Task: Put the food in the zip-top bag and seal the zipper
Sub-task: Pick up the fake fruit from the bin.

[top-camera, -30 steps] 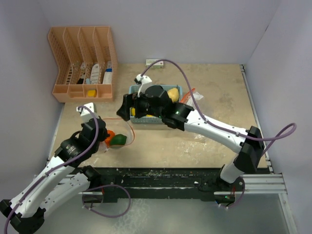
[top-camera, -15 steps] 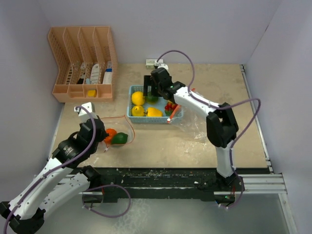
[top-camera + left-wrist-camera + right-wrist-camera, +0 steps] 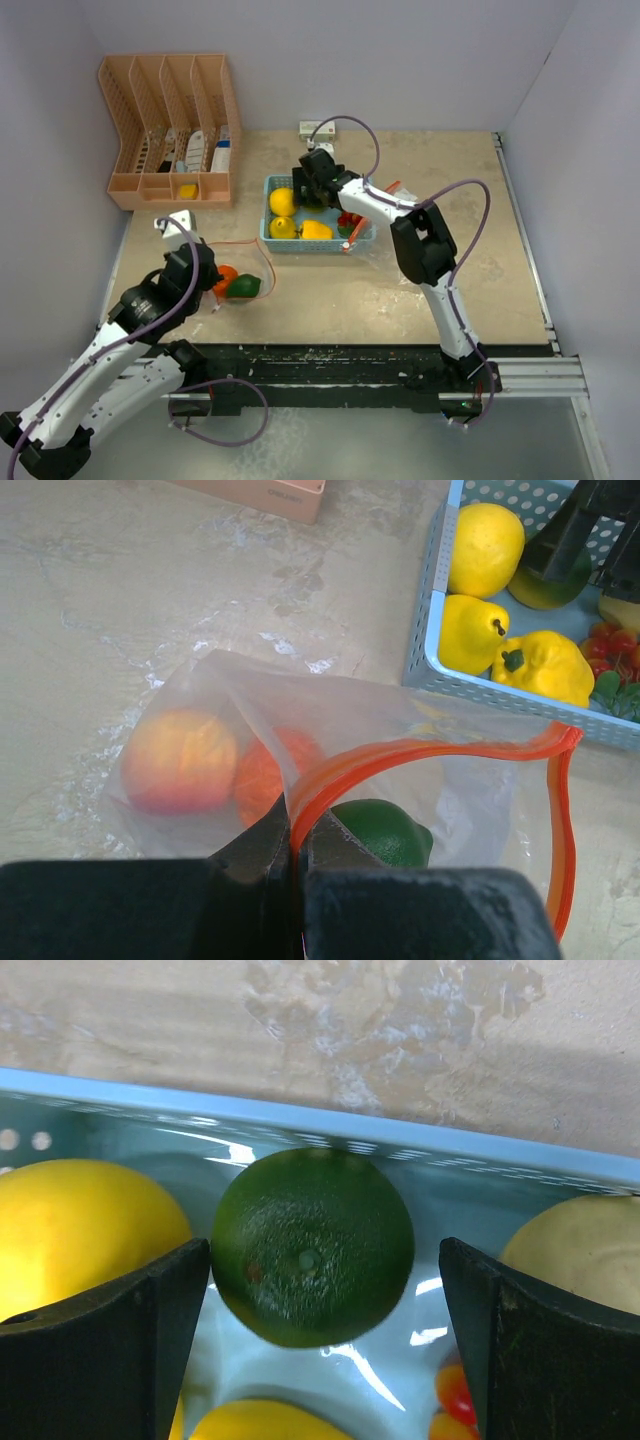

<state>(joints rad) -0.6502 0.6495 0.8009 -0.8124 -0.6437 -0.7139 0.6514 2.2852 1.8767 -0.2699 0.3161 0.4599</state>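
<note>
- The right tool [image 3: 322, 1252] is spread wide, its fingers [image 3: 110, 1350] on either side of a dark green round fruit [image 3: 312, 1245]. One finger seems to sit right at the skin, but I cannot tell whether it touches.
- That fruit lies in the light-blue basket [image 3: 150, 1100] against one wall. A yellow lemon [image 3: 80, 1225] is just beside it on one side and a pale yellow piece [image 3: 580, 1250] on the other.
- The left tool [image 3: 297, 845] is pressed together, pinching the orange zipper strip [image 3: 440, 750] of the zip-top bag [image 3: 470, 790].
- The bag's mouth gapes open, its rim reaching near the basket. Inside, close together, lie a peach-coloured fruit [image 3: 180, 760], an orange piece [image 3: 270, 780] and a green piece [image 3: 385, 830].
- The left wrist view also shows a yellow pear [image 3: 470, 630], a yellow pepper [image 3: 545, 665] and small red pieces [image 3: 612, 645] in the basket.
- Bag and basket rest on the desk [image 3: 450, 290]. A peach-coloured file rack [image 3: 165, 130] stands at the far left corner.
</note>
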